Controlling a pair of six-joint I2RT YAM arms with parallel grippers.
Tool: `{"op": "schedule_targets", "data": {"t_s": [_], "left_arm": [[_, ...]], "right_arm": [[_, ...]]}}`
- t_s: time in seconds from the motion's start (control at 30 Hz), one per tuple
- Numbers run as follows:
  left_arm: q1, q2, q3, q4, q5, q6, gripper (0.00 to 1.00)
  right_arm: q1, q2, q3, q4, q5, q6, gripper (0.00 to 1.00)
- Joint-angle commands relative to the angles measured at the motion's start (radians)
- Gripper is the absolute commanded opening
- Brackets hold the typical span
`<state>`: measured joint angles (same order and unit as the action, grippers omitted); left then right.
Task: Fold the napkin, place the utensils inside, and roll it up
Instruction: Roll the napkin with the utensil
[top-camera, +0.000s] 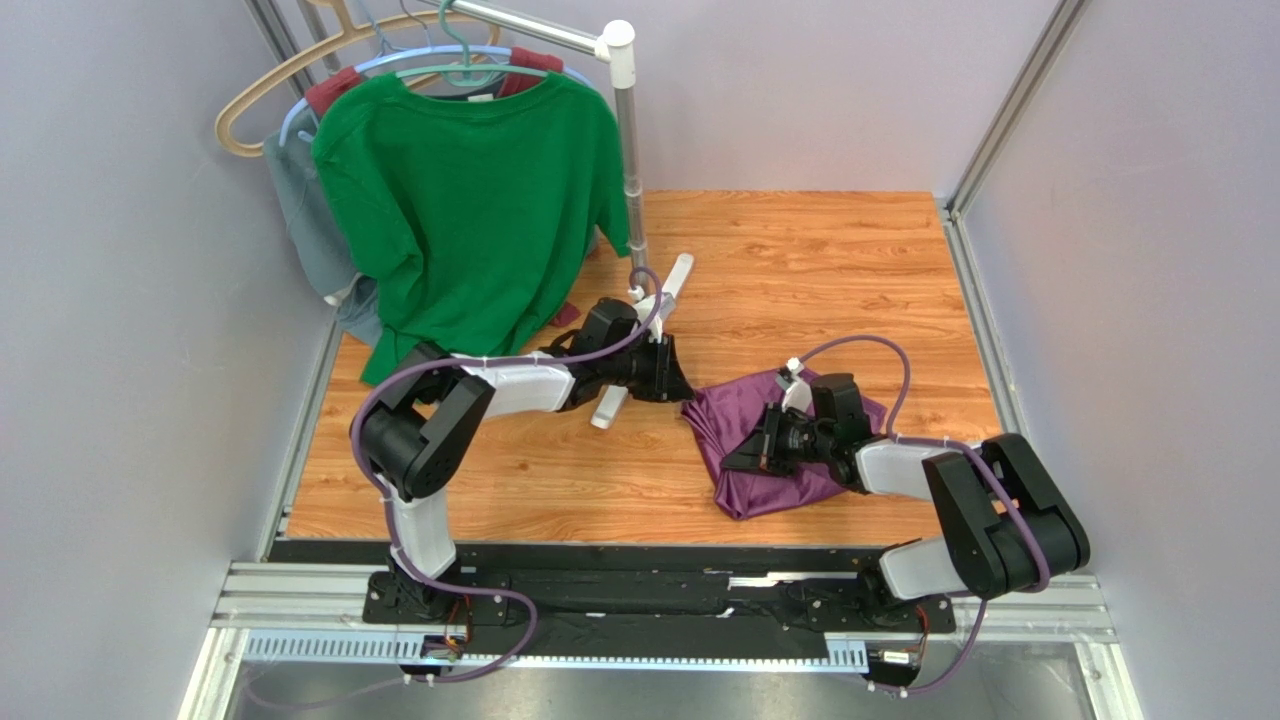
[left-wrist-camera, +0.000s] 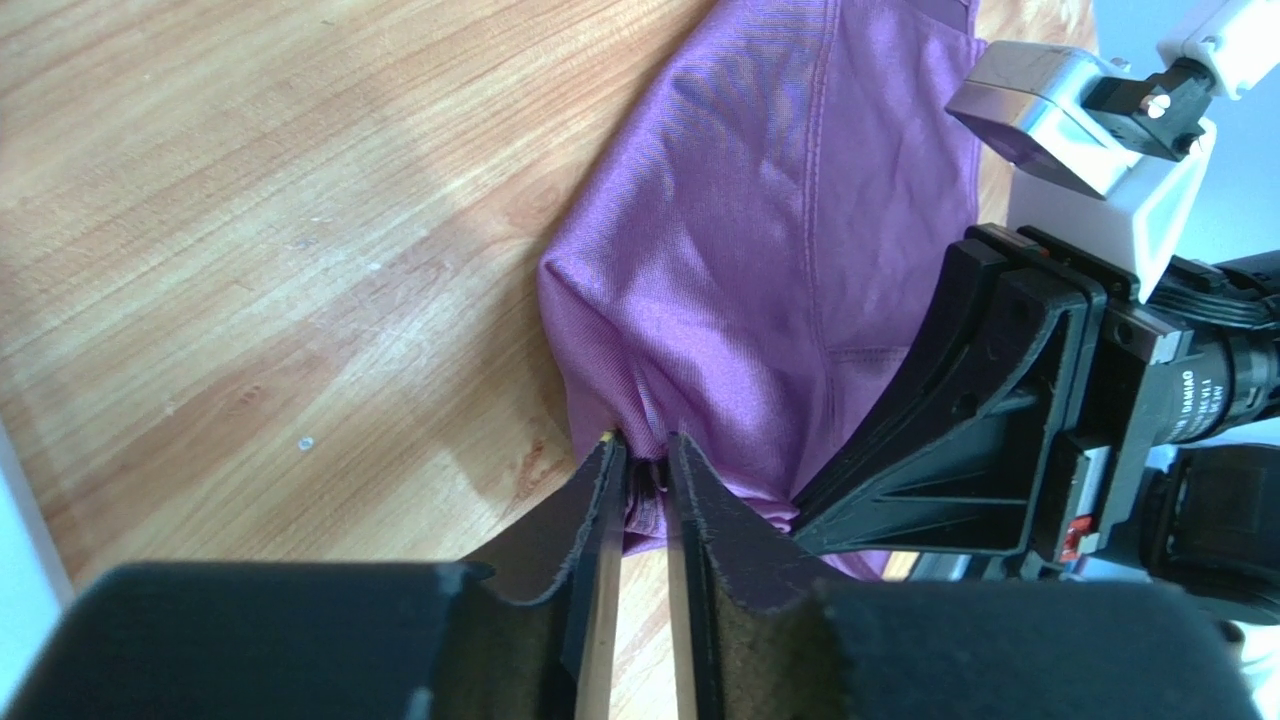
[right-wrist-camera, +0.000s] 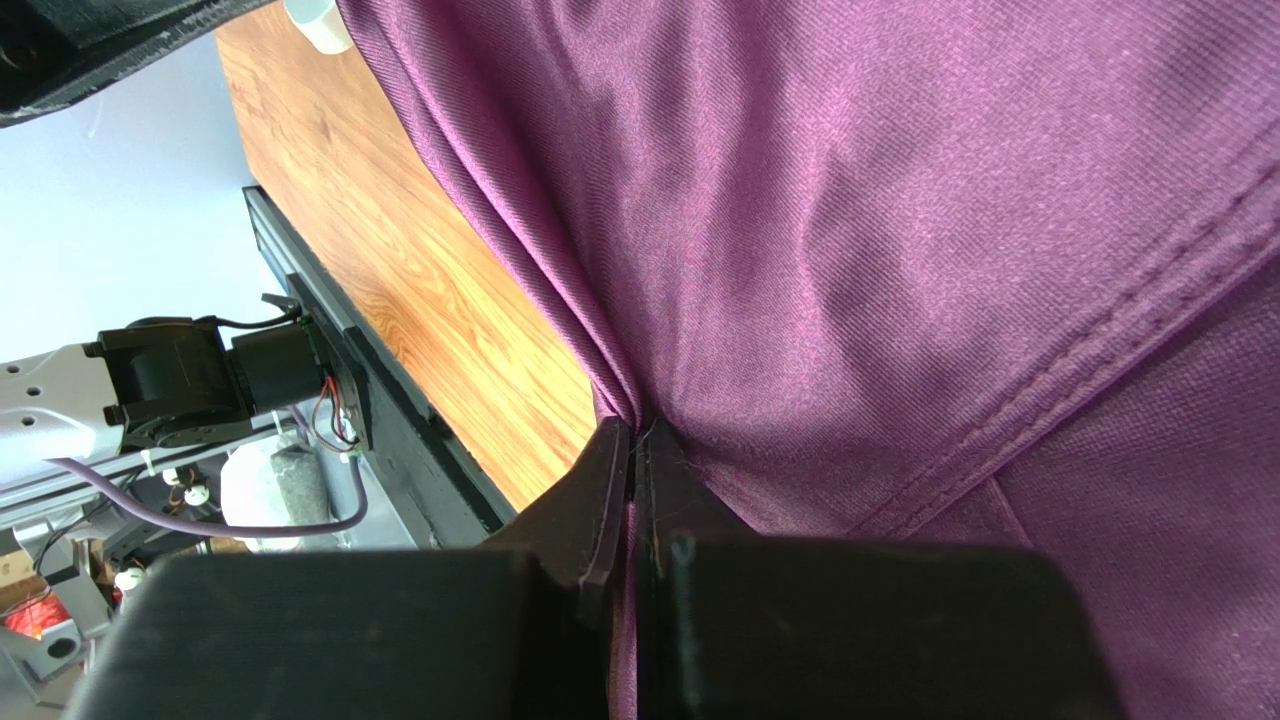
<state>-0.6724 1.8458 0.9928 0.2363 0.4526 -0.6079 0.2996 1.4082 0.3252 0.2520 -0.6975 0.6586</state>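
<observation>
The left gripper (left-wrist-camera: 642, 447) has its two fingers squeezed almost together on a little fold at the left edge of the napkin (left-wrist-camera: 751, 255). The right gripper (right-wrist-camera: 634, 438) has its fingers shut tight on another bit of the same cloth, further to the right. The two grippers are near each other, with bunched cloth between them.

The dark purple napkin lies mostly spread on the wooden table (top-camera: 812, 270), bunched at its left edge, a bit right of the middle and closer to the near edge. It is not fully flat, and its corners are hard to pick out. No spoon shows in any view. A green T-shirt (top-camera: 466, 195) hangs at the far left, well apart from the napkin.

This looks like the very first step: getting the napkin spread out so it can be folded. The next move likely calls for letting go with the right gripper while the left one holds its fold. That way the cloth opens without slipping out, and it can then be laid down smooth on the wood.
</observation>
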Motion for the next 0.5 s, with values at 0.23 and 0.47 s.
{"op": "schedule_targets", "data": {"t_s": [0.23,0.47], "left_arm": [[-0.015,0.032,0.093,-0.021,-0.005,-0.072,0.00],[-0.023,0.038,0.147,-0.124,-0.071,-0.059,0.00]], "right_arm": [[-0.005,-0.012,-0.006,-0.043,0.059,-0.042,0.00],[-0.004,-0.118,0.037,-0.187,0.092,-0.103,0.14]]}}
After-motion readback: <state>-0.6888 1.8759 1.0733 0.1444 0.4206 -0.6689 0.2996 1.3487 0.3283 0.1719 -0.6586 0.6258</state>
